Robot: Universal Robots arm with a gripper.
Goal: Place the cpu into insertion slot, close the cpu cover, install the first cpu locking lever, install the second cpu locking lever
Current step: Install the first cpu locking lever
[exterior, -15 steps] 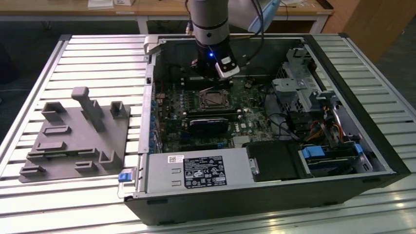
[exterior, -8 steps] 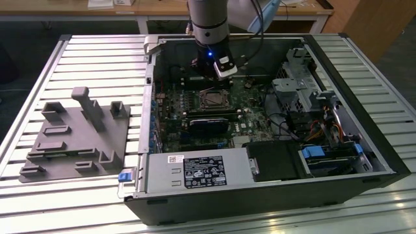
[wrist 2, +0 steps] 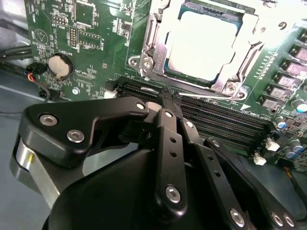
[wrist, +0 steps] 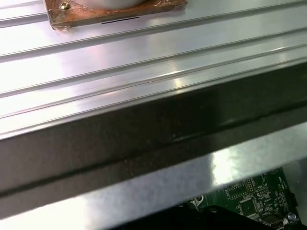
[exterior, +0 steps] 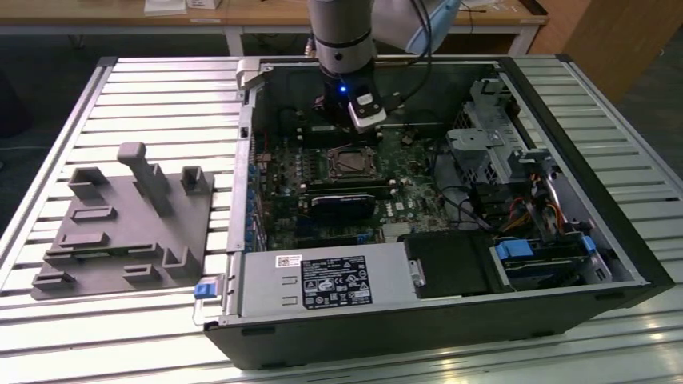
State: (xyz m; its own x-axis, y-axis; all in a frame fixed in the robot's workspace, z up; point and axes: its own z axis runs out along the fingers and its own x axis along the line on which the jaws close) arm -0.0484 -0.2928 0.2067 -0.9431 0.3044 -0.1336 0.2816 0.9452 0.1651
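Silvery and pale, the cpu (wrist 2: 201, 45) is sitting flat inside the insertion slot (exterior: 329, 162) on the green motherboard (wrist 2: 86, 28). The cpu cover (wrist 2: 144, 55) is lying down around it, its cut-out centre framing the chip's metal top. Whether either locking lever is latched cannot be told from these views.

In the exterior view the arm is reaching down into the open computer case (exterior: 597, 240), which is resting on the slatted aluminium tabletop (exterior: 160, 96). The claw (exterior: 361, 120) is hanging over the far part of the board, and the slot is lying at about six o'clock from it, near but apart. The chip is square (so no long axis is governing the approach). What is mattering instead is the socket edge facing the claw. In the second wrist view that edge is running parallel to the long black memory slots (wrist 2: 225, 122), which are lying between the claw (wrist 2: 170, 96) and the socket.

The claw's black fingers (wrist 2: 165, 127) are looking drawn together at their tips, clenched on nothing that can be seen. They are hovering above the memory slots and are not touching the cover or the chip.

At about nine o'clock from the case, well apart on the tabletop, a grey moulded fixture (exterior: 123, 228) is lying.
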